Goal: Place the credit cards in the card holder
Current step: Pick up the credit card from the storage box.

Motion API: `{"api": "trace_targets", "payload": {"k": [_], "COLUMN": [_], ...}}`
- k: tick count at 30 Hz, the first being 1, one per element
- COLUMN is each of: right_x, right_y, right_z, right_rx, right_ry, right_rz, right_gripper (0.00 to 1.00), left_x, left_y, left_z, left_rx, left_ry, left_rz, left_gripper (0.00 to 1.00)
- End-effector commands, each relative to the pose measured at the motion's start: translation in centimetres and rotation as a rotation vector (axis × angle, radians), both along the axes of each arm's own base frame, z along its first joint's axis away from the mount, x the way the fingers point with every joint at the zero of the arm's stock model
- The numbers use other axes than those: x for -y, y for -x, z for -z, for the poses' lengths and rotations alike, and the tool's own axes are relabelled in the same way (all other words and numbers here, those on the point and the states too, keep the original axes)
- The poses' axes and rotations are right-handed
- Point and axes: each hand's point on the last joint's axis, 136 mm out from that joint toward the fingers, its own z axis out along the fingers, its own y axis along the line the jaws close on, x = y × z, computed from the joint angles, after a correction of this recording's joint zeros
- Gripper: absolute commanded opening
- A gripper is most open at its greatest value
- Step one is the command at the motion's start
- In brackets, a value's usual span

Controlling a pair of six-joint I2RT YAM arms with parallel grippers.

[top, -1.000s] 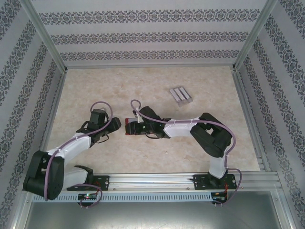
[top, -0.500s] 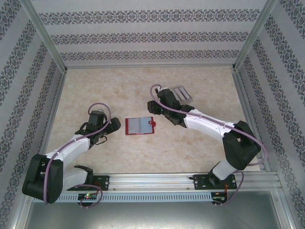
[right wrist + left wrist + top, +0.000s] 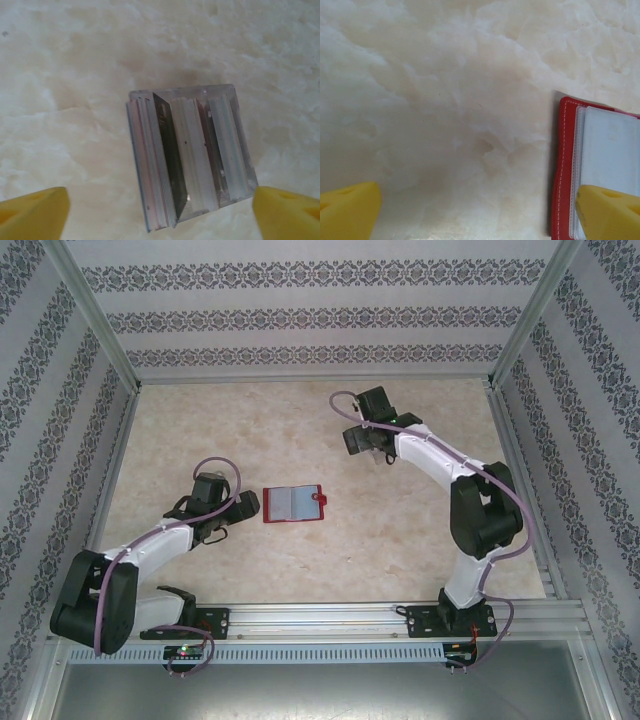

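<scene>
**Q:** Which step is in hand, and where are the parts?

**A:** Judged step: approach for the next card pick-up. The credit cards [image 3: 192, 155] stand on edge in stacks in a clear box at the centre of the right wrist view, on the table [image 3: 200, 430]. The card holder [image 3: 295, 504] lies open and flat at the centre of the top view, pockets up.

**Q:** Tool state?

**A:** The right gripper [image 3: 160, 215] is spread wide and empty, with one yellow fingertip at each lower corner of its view. The card box lies above the gap and is not touched. The left gripper [image 3: 477, 212] is likewise wide and empty. The holder's red edge is just beside the fingertip at the lower right of that view.

**Q:** How is the step done well?

**A:**
1. Take one card only; the present span would bracket all three stacks.
2. Narrow the jaws before descending and centre them on a card in an outer stack.
3. Close slowly. The cards are thin and likely to slide. Within a stack they touch one another.
4. The left gripper is well placed to pin the holder.

**Q:** Arm pose?

**A:** In the top view the right arm rises from its base at lower right. Its elbow is at the right of the frame, and the forearm runs up and left, wrist aimed down. The left arm lies low from lower left and ends just left of the holder.
</scene>
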Motion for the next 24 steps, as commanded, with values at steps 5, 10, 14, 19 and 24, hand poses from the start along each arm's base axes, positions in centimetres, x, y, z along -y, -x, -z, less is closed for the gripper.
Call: {"api": "trace_targets", "payload": {"k": [5,10,14,19,24], "right_x": [1.2,3.1,4.8,5.6,6.1], "right_y": [0.3,-0.7,-1.3,-1.5,-1.9], "right_z": [1.5,2.0,1.5,0.0,-1.1], "right_rx": [-0.097,-0.099,-0.061,-0.004,0.037], "right_ry": [0.092,0.205,0.302,0.346,0.365], "right_rz": [-0.034,0.036,0.090,0.120,0.148], "right_gripper": [0.98,0.98,0.98,0.98,0.98], "left_x": [1.2,1.5,1.4,1.2,1.5], "left_y": [-1.3,-1.3,-1.3,-1.4,-1.4], "left_z": [-0.8,-0.7,-0.5,-0.4,-0.3], "left_rx": [0.036,0.031,0.015,0.017,0.014], "left_ry": [0.008,0.015,0.009,-0.006,0.007], "left_rz": [0.054,0.066,0.065,0.058,0.065], "left_gripper": [1.00,1.00,1.00,1.00,1.00]}}
